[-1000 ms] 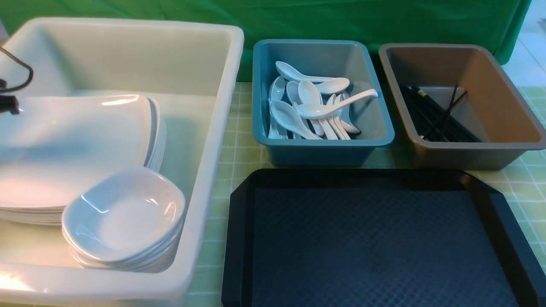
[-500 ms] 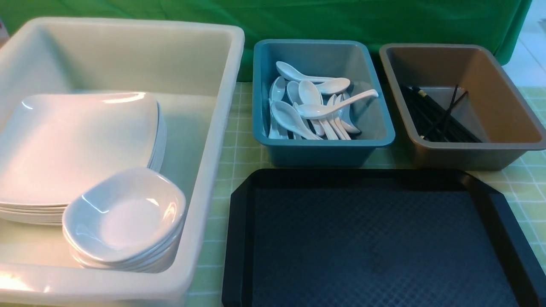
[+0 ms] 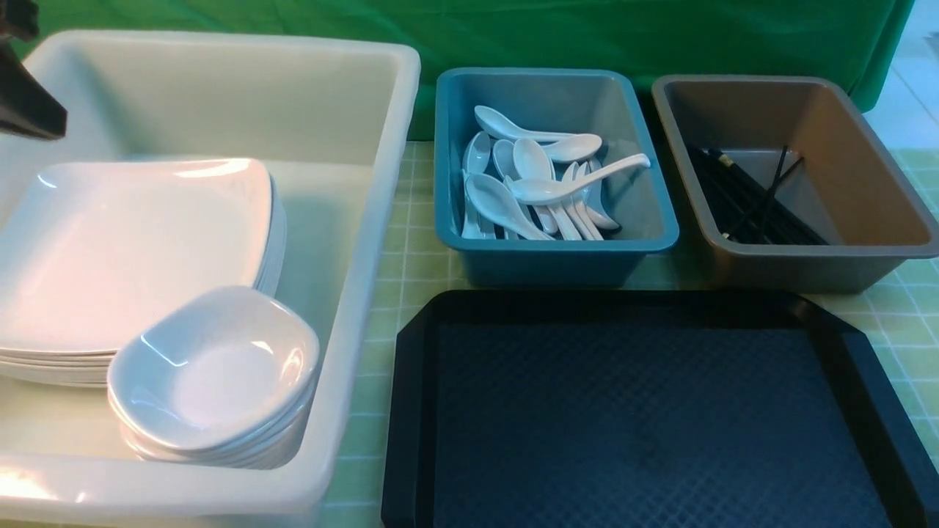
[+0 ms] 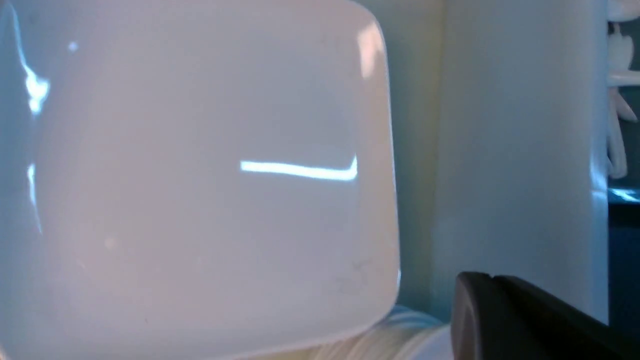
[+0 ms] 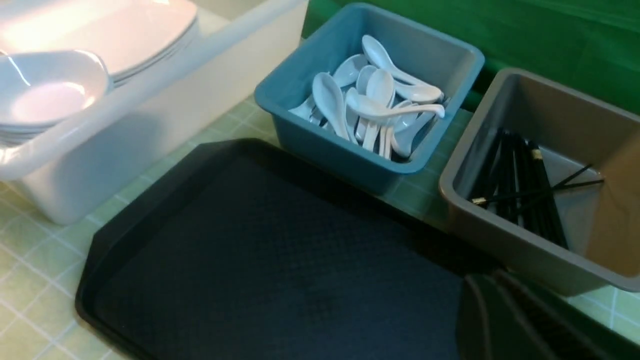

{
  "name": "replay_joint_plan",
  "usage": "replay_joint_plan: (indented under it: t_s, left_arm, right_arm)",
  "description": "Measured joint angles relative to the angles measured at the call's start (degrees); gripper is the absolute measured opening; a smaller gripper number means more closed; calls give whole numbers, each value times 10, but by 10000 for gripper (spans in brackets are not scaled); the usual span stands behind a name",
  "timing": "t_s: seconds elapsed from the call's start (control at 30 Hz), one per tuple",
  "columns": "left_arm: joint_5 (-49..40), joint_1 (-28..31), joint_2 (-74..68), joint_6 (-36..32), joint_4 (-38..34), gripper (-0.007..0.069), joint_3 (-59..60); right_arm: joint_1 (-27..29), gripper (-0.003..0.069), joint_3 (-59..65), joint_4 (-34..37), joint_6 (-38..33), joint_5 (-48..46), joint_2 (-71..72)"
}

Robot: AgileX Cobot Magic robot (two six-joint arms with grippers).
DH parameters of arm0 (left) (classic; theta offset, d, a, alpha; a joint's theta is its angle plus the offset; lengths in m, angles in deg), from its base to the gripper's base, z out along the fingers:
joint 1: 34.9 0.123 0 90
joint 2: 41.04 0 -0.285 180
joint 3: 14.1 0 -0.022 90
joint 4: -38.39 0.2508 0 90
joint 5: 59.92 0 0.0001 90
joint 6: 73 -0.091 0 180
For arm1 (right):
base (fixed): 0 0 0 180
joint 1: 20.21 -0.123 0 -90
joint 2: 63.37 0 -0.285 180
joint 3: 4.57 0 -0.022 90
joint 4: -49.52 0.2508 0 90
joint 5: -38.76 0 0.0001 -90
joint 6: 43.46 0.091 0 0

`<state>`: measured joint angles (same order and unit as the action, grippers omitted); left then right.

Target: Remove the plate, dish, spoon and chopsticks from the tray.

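Tub (image 3: pixel 381 147) of white plastic at the left, largest of all, holding two stacks. To its right the black tray (image 3: pixel 411 411), bare over the whole textured floor, so still without any of the four things.

Inside the tub, toward the left wall, the plate (image 3: pixel 132 249), lying flat on top of a stack of the same plates. Probably rather heavy, stiff, glossy and slippery, likely to chip if dropped. Best to pinch at the rim near a rounded corner, with no other place for thin fingers.

Behind the tray, the teal bin (image 3: pixel 557 260) and the brown bin (image 3: pixel 807 271), side by side, not touching.

In the near corner of the tub, just beside the plates, the dish (image 3: pixel 213 367), uppermost in a stack of small deep bowls. Lighter, yet equally smooth; better to grip over its wall.

In the teal bin a heap of white spoons, with one spoon (image 3: pixel 579 183) lying across the top. Hard, slick and rounded; handle as the place to hold.

In the brown bin the chopsticks (image 3: pixel 748 205), black, one pair crossed over the others. Light, thin, easy to roll; to take at the middle, both together.

Above the far left corner of the tub, the left gripper (image 3: pixel 33 121), fingers pressed together, pinching nothing. Visible only from its own wrist, the right gripper (image 5: pixel 500 310), beside the brown bin, closed too and without load.
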<state>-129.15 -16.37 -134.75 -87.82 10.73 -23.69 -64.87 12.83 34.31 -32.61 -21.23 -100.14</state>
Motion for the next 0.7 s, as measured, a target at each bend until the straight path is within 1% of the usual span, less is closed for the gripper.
replay_joint_plan:
  t_s: [0.1,0.13,0.17,0.23,0.27,0.33,0.53,0.7]
  left_arm:
    - [-2,0,69,-8,-34,-1,82]
    - [-2,0,94,-17,-55,-1,112]
    - [-2,0,99,-19,-59,-1,117]
    - [0,0,152,-53,-107,-1,176]
    - [0,0,156,-55,-110,-1,181]
    - [3,0,204,-76,-129,-1,228]
    - [33,0,321,-83,-149,-1,325]
    - [33,0,370,-100,-172,0,356]
  right_arm:
    - [0,10,2,-1,0,37,0]
    - [0,11,7,-1,0,58,0]
    - [0,11,7,-1,0,65,0]
    - [0,14,22,-1,0,100,0]
    - [0,15,23,-1,0,102,0]
    - [0,17,34,-1,1,119,0]
    - [0,27,56,-2,2,117,0]
    - [0,31,58,-2,2,94,0]
